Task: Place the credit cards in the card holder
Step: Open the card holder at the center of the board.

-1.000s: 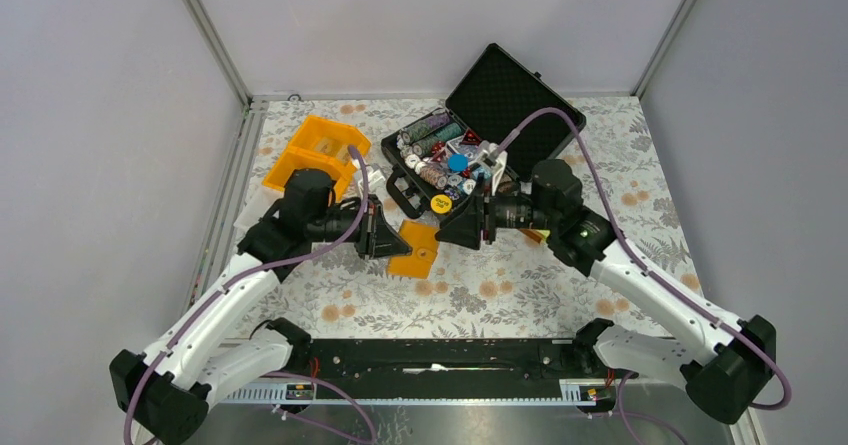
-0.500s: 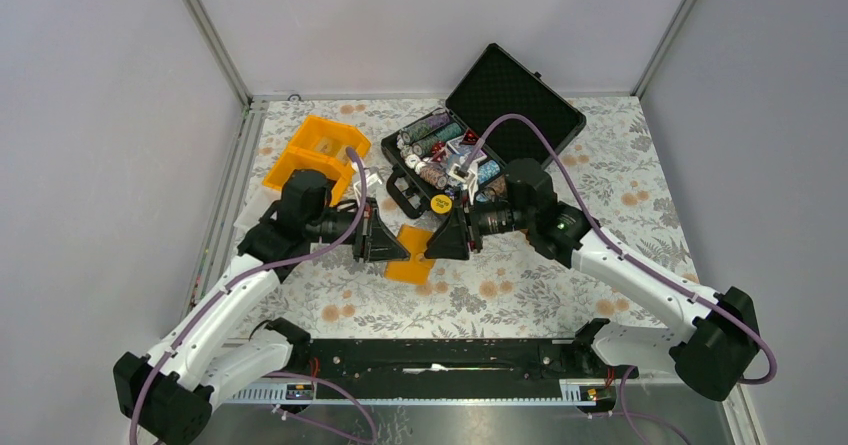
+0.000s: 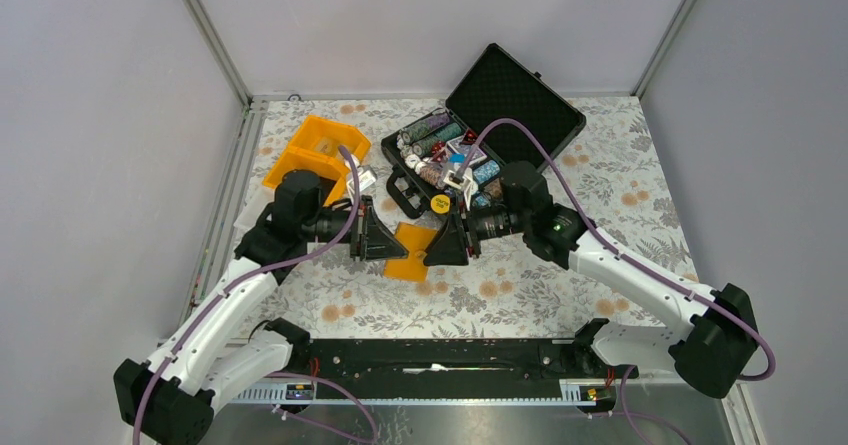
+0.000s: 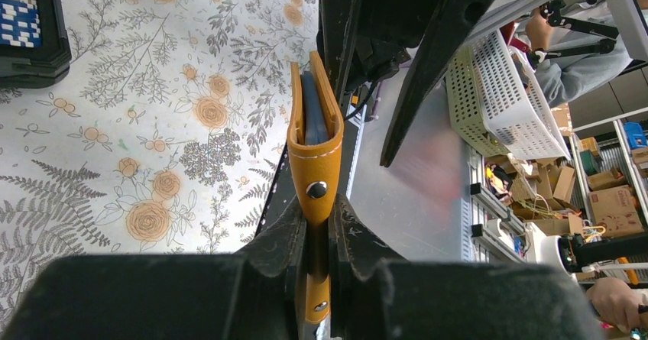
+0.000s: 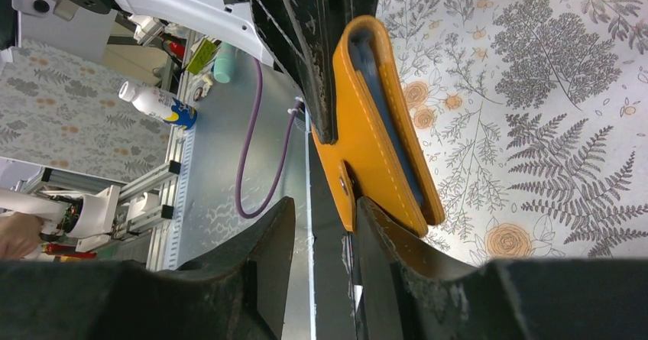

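The card holder point(image 3: 412, 250), an orange folding wallet, hangs edge-up over the flowered cloth between my two grippers. My left gripper point(image 3: 384, 244) is shut on its snap strap point(image 4: 315, 195), and the fold points toward that wrist. Pale blue-grey layers point(image 4: 312, 111) show inside the fold; I cannot tell cards from pockets. My right gripper point(image 5: 325, 206) is open. The holder's lower strap corner point(image 5: 345, 195) sits between its jaws, against the right finger point(image 5: 382, 241), with a wide gap to the other finger. No loose credit cards are clearly seen.
An open black case point(image 3: 515, 95) with poker chips point(image 3: 432, 143) stands behind the grippers. An orange compartment bin point(image 3: 315, 150) is at the back left. A yellow chip point(image 3: 441, 203) lies by the case. The metal base rail point(image 3: 430, 350) runs along the near edge.
My right gripper has moved a little down and toward the near edge and its jaws have narrowed a little. The left gripper, still holding the holder, has barely moved.
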